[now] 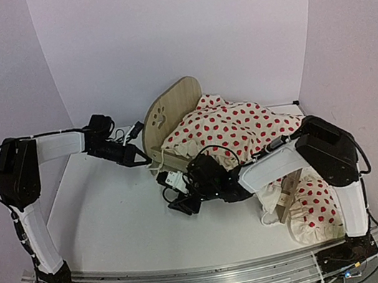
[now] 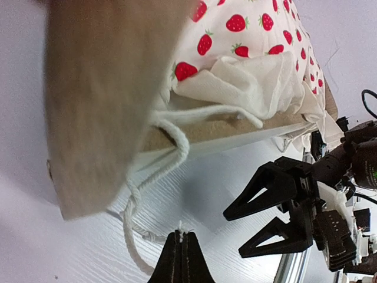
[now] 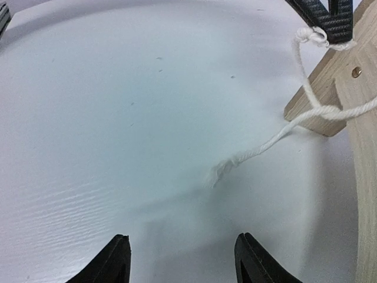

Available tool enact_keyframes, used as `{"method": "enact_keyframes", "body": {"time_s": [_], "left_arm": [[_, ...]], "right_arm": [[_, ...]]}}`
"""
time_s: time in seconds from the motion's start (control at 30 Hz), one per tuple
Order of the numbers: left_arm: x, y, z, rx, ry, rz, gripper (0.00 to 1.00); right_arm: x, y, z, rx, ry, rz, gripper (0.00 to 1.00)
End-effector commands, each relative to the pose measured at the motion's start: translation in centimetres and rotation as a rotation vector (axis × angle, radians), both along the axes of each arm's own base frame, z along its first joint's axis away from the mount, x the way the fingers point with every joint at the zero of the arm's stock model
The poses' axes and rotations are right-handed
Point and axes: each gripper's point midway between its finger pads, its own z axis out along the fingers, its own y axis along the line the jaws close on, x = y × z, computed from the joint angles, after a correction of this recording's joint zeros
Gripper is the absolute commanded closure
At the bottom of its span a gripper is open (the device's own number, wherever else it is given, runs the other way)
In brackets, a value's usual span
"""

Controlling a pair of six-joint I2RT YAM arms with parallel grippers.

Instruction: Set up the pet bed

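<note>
The pet bed stands at the table's middle back, its light wooden headboard with the paw cutout facing left. A cream red-spotted blanket is heaped over it. My left gripper sits at the headboard's lower corner, shut on the frayed end of a white cord that runs from the frame. The tuft sticks out between its tips. My right gripper hovers low over the table in front of the bed, open and holding nothing. Another cord end lies loose on the table ahead of it.
More red-spotted ruffled fabric lies under the right arm at the near right, with a small wooden piece beside it. White walls close in the back and sides. The two grippers are close together near the bed's left corner.
</note>
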Motion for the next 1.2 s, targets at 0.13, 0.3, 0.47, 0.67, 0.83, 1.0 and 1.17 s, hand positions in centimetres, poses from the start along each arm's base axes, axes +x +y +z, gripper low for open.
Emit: {"method": "enact_keyframes", "body": {"time_s": [0.13,0.3,0.47,0.67,0.83,1.0,1.17], "left_arm": [[-3.2,0.6,3.4,-0.04,-0.045,0.009,1.0],[-2.6,0.7,3.2,-0.085,0.005,0.114,1.0],[-1.5,0.4,2.0,-0.127,0.069,0.219,1.0],[-0.8,-0.8,1.6,-0.13,-0.025,0.227,1.0],[-1.4,-1.2,1.0,-0.129,-0.016,0.217,1.0],[-1.0,-1.1,1.1,-0.128,-0.031,0.234,1.0],[-0.9,-1.1,1.0,-0.127,-0.026,0.235,1.0]], "right_arm": [[1.5,-0.1,12.6,0.25,0.12,-0.177,0.58],[6.9,-0.1,12.9,0.395,0.22,-0.527,0.74],[10.4,-0.5,12.8,0.427,0.24,-0.749,0.82],[11.7,1.2,11.5,0.314,0.252,-0.755,0.82],[12.5,0.8,8.9,0.183,0.19,-0.772,0.78],[12.0,0.5,6.7,0.104,0.193,-0.754,0.85],[11.9,1.4,6.0,0.09,0.204,-0.707,1.0]]}}
